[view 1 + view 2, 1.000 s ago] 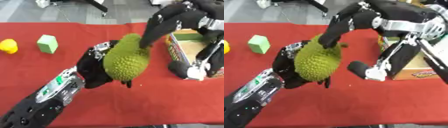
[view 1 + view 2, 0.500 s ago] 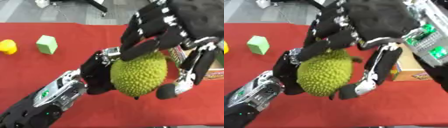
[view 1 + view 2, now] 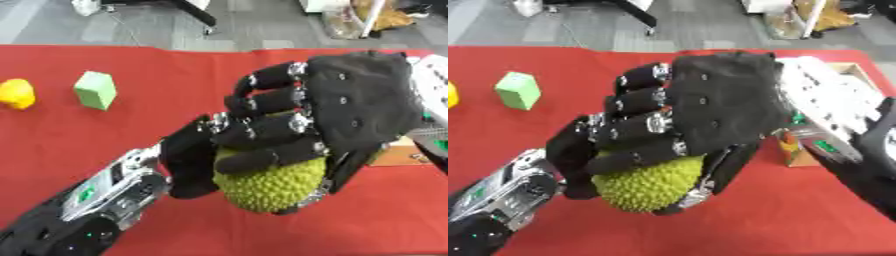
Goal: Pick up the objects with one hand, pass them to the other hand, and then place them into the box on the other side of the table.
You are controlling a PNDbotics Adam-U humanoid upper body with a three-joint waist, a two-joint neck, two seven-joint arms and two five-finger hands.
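**Both hands wrapped around the spiky fruit above the table**

A green, spiky, oval toy fruit resembling a durian is held above the red-covered table, over its middle and toward the near edge. The robot's black right hand lies over the top of the fruit, back of the hand facing the camera, with its fingers curled down across the fruit's upper left side and its thumb running down the right side. The black left hand comes up from the lower left corner and cups the fruit from the left and from underneath; most of its fingers are hidden behind the fruit and the right hand, yet the palm is pressed against the spiky skin and curved around it. Only the lower half of the fruit shows between the 2 hands.

Near the table's left edge sit 2 other things, just beside each other: a light green block standing upright, and a small yellow rounded object at the very edge of the left eye view. By the right edge, a brown cardboard box with a printed side is mostly covered by the right arm.
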